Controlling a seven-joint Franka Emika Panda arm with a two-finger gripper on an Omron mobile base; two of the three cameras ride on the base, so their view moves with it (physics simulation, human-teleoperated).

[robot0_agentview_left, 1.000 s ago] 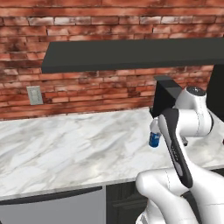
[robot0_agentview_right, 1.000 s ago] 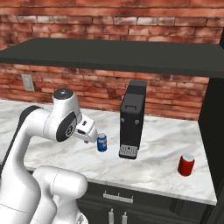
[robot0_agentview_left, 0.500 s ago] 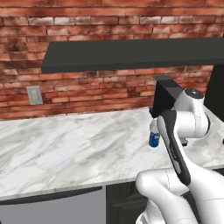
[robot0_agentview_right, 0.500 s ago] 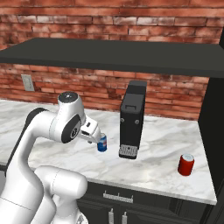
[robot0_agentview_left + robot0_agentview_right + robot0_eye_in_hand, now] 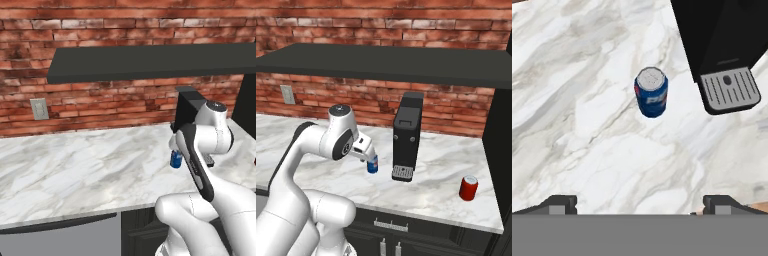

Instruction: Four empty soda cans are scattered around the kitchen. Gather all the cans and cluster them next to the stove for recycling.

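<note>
A red brick wall [image 5: 110, 107] runs behind everything, with a long dark shelf [image 5: 150, 62] fixed across it and a pale outlet plate [image 5: 39, 108] set in the bricks at the left of the left base view. Below lies the white marble tabletop [image 5: 85, 172], veined in grey, with dark cabinets [image 5: 406, 232] under its front edge.

The white arm [image 5: 316, 150] bends over the tabletop, its round dark-capped joint raised and the hand angled down toward the marble.

A black coffee machine [image 5: 407, 135] stands upright on the tabletop against the wall, a grey grille drip tray at its foot. In the hand view its tray sits at the upper right.

The tool [image 5: 639, 205] hangs above the tabletop with its jaws spread wide and nothing between them; the two dark tips show far apart at the bottom of the hand view, over bare marble.

A blue soda can [image 5: 651, 92] stands upright on the tabletop, silver top up, just beside the coffee machine's tray and apart from it. From the right base view it [image 5: 372, 164] sits just below the hand, to the left of the machine. From the left base view it [image 5: 175, 159] peeks out beside the arm.

A red soda can [image 5: 468, 188] stands upright near the right end of the tabletop, well apart from the blue one, on the far side of the machine.
</note>
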